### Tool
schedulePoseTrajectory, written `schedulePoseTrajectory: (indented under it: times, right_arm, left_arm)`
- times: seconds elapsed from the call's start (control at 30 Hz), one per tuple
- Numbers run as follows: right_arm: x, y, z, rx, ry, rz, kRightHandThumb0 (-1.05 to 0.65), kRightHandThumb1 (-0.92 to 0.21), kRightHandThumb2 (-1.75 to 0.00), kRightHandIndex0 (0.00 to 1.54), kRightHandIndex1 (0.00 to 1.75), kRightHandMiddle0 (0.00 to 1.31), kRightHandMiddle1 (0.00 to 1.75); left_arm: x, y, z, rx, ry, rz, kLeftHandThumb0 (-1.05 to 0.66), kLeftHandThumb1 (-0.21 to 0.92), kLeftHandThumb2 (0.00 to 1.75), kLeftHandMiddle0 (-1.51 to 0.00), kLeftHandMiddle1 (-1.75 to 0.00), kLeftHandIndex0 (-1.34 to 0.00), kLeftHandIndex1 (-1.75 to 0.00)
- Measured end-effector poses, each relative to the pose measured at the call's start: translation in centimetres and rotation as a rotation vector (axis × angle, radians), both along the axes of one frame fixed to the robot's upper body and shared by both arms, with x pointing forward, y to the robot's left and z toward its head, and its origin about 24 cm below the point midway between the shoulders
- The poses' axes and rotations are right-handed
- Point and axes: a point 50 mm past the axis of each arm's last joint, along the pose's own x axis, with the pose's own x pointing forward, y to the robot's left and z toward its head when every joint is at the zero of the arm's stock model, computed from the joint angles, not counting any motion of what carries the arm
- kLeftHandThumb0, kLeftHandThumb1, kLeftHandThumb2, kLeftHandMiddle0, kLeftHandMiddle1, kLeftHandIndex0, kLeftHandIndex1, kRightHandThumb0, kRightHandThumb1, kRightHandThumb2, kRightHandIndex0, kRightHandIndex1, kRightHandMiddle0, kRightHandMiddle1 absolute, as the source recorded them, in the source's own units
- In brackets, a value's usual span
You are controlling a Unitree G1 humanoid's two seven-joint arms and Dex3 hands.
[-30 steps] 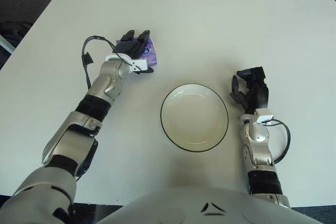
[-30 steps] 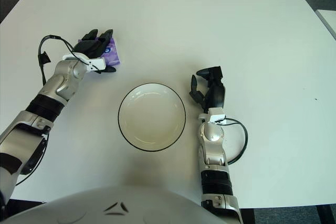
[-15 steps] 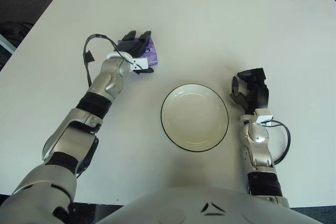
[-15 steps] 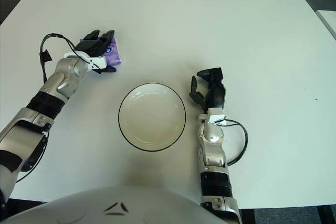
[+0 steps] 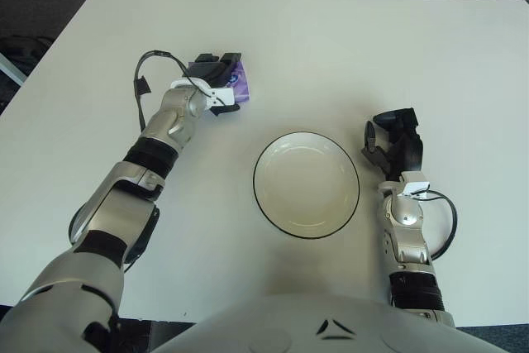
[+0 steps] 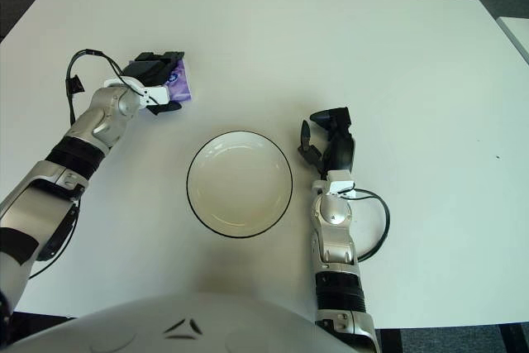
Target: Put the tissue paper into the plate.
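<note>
The left hand (image 5: 216, 80) is reaching out over the far left part of the white counter (image 5: 331, 47), and it is lying on top of the tissue paper (image 5: 237, 82), a small purple packet. The dark fingers (image 6: 157, 62) are covering the far side and the top of the packet, so only its right part is showing beside them. The fingers are bending down onto it, but it is not possible to tell whether they are really gripping the packet or only pressing on it. The packet seems to be lying flat on the counter. A black cable is making a loop above the wrist of this arm.

The plate (image 5: 266, 204), white with a thin dark rim, is standing in the middle of the counter, nearer to the robot than the packet and to the right of it. The two are well apart, and nothing is lying inside the plate.

The right hand (image 5: 395, 140) is showing just beside the plate, on its right side, not touching it. Its dark fingers are loosely curling and they are holding nothing.
</note>
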Motion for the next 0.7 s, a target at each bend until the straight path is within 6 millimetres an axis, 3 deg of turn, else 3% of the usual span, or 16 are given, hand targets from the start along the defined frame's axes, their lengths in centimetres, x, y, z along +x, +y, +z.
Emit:
schedulePoseTrajectory:
  times: [0.07,0.13,0.27,0.37,0.43,0.7]
  right_arm:
    - [-0.03,0.01,-0.03,-0.001,-0.003,0.001,-0.38,-0.70,-0.84,0.59,1.20,0.33,1.75]
    - [-0.04,0.01,-0.03,-0.002,-0.006,0.001,-0.38,-0.70,-0.84,0.60,1.20,0.33,1.75]
    - [-0.08,0.01,0.03,-0.003,-0.020,0.003,-0.39,-0.68,-0.86,0.61,1.19,0.34,1.75]
    - [-0.11,0.04,0.06,-0.004,-0.031,0.004,-0.39,-0.68,-0.87,0.61,1.18,0.34,1.75]
    - [-0.12,0.05,0.06,-0.005,-0.036,0.005,-0.38,-0.68,-0.86,0.61,1.18,0.34,1.75]
    - [-0.11,0.06,0.01,-0.008,-0.030,0.009,-0.38,-0.73,-0.80,0.59,1.17,0.31,1.75]
  left_arm:
    - [0.04,-0.01,-0.06,-0.015,-0.011,0.008,-0.01,0.31,1.16,-0.40,-1.71,-0.06,-1.67]
    - [0.07,-0.01,-0.09,-0.027,-0.022,0.015,0.22,0.32,1.23,-0.49,-1.73,-0.11,-1.71]
    - [0.09,-0.22,-0.10,-0.057,-0.034,0.023,0.43,0.27,1.35,-0.61,-1.74,-0.20,-1.74]
    - [0.11,-0.33,-0.14,-0.070,-0.040,0.029,0.13,0.22,1.40,-0.69,-1.74,-0.39,-1.68]
    - [0.13,-0.32,-0.20,-0.074,-0.045,0.033,0.06,0.20,1.43,-0.72,-1.75,-0.45,-1.66]
    - [0.20,-0.41,-0.30,-0.078,-0.057,0.040,-0.01,0.10,1.53,-0.80,-1.75,-0.57,-1.63]
